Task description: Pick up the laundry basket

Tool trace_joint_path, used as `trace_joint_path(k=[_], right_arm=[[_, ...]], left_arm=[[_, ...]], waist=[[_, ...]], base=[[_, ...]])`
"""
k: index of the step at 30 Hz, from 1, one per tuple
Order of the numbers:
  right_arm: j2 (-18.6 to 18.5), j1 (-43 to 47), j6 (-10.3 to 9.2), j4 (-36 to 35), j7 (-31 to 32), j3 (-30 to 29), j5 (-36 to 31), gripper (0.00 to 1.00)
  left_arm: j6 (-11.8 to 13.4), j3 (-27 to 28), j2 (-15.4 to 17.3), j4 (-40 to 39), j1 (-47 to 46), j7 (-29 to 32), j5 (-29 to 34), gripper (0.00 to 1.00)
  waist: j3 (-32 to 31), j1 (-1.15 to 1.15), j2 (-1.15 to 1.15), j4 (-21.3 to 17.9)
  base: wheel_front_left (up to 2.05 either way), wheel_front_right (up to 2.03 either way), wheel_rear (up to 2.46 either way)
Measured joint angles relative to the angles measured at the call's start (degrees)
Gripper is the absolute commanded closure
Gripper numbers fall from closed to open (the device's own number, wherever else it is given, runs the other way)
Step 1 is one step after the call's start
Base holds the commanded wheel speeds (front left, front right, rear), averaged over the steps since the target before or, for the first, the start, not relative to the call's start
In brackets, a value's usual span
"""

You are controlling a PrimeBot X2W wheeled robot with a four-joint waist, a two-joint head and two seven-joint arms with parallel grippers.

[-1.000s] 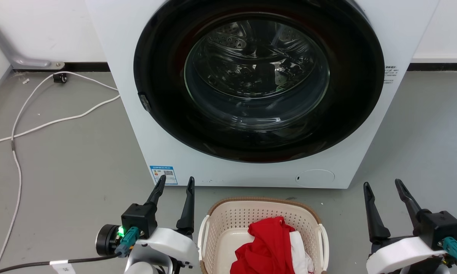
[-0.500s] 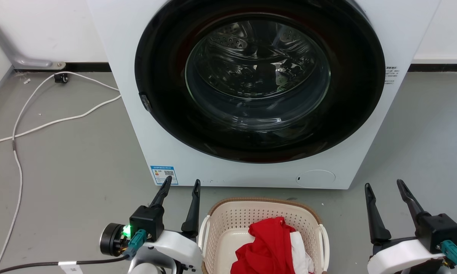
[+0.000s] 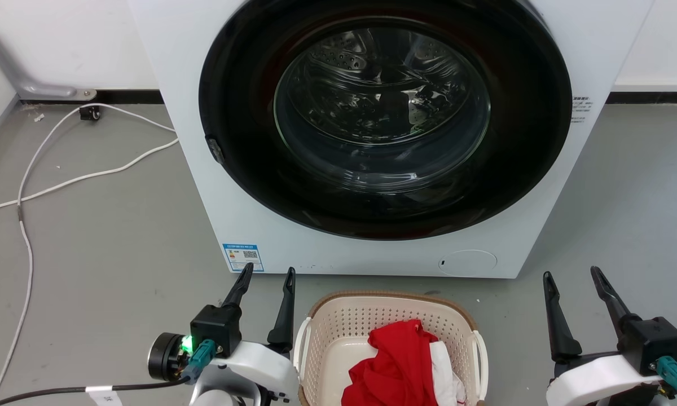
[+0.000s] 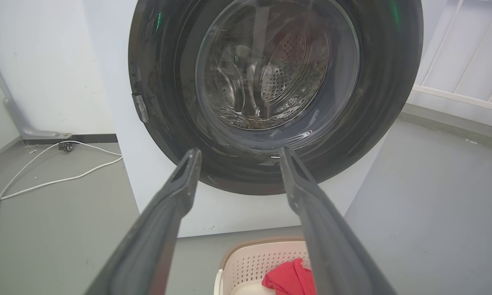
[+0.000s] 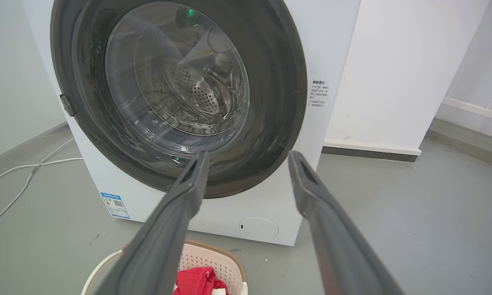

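Lift not yet begun: laundry basket [image 3: 344, 330] is sitting on the floor [image 3: 118, 254] at 6 o'clock, before the washing machine [image 3: 203, 197]. Left gripper [image 3: 269, 269] is flanking it at 9 o'clock, right gripper [image 3: 571, 272] at 3, both jaws standing wide, empty.

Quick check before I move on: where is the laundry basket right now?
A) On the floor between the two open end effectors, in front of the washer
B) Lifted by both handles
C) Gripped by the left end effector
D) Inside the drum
A: the laundry basket sits on the floor before the washing machine, flanked by the open left end effector and right end effector, neither closed on it.
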Motion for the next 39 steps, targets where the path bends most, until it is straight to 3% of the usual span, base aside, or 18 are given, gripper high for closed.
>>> trace_joint_path(k=[9,17,29,39], right_arm=[[0.0,-0.1,0.0,0.8,0.1,-0.4,-0.2,0.0],[0.0,-2.4,0.0,4.5,-0.5,-0.6,0.4,0.0],[0.0,-12.0,0.0,16.4,-3.5,0.1,1.6,0.0],[0.0,-22.9,0.0,31.0,-6.0,3.6,3.4,0.0]], left_arm=[[0.3,-0.6,0.0,1.0,-0.4,-0.1,-0.3,0.0],[0.7,-2.3,0.0,5.2,-3.2,-0.1,-2.4,0.0],[0.7,-2.3,0.0,18.0,-13.3,-0.1,-5.8,0.0],[-1.9,-0.5,0.8,34.1,-25.7,-0.1,-6.7,0.0]], waist=[[1.0,0.0,0.0,0.0],[6.2,0.0,0.0,-0.7],[19.6,0.01,0.0,-2.6],[32.1,0.01,0.0,-4.8]], base=[[0.0,0.0,0.0],[0.0,0.0,0.0],[0.0,0.0,0.0],[0.0,0.0,0.0]])
